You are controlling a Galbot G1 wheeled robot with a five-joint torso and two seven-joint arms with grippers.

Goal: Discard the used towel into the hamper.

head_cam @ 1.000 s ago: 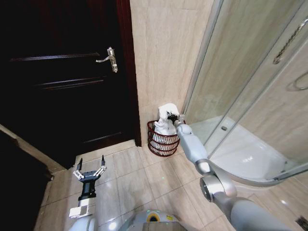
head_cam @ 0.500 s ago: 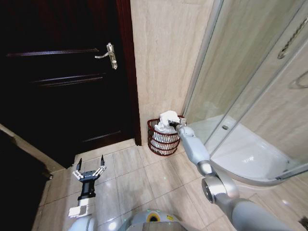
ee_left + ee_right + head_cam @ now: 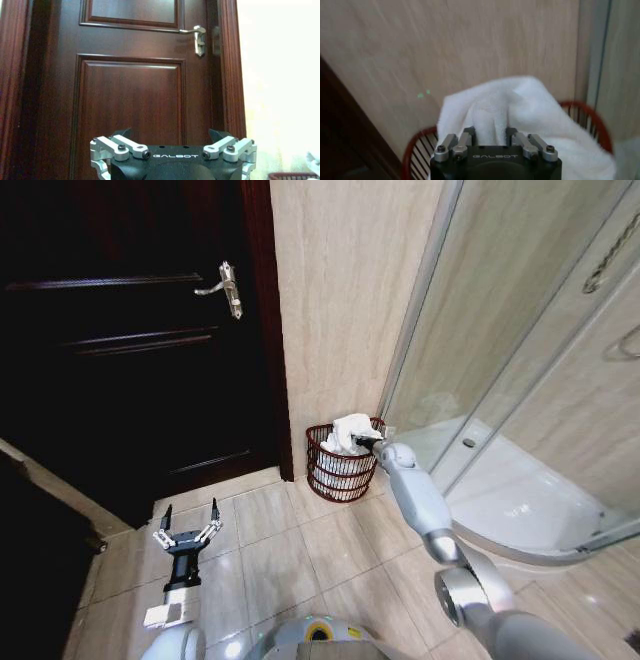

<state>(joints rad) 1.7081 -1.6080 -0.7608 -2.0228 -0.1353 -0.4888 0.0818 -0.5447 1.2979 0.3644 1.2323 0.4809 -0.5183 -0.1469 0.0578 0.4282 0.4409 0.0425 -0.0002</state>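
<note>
My right gripper (image 3: 372, 442) is opening to let go of the white towel (image 3: 348, 432), fingers (image 3: 469, 135) still at a fold of it, right above the hamper's rim. The towel bunches up over the hamper (image 3: 340, 471), its lower part down inside the red-brown wire basket. The hamper stands on the tile floor (image 3: 300, 545) against the beige wall, between the dark wooden door (image 3: 130, 340) and the glass shower enclosure (image 3: 520, 380). My left gripper (image 3: 186, 533) hangs spread open, well apart from the hamper, facing the door.

The hamper (image 3: 342, 463) is sitting on the floor (image 3: 300, 545) against the wall (image 3: 335, 310), between the door (image 3: 130, 350) on its left and the shower enclosure (image 3: 520, 380) on its right, with the towel (image 3: 350, 432) lying bunched at its rim.
</note>
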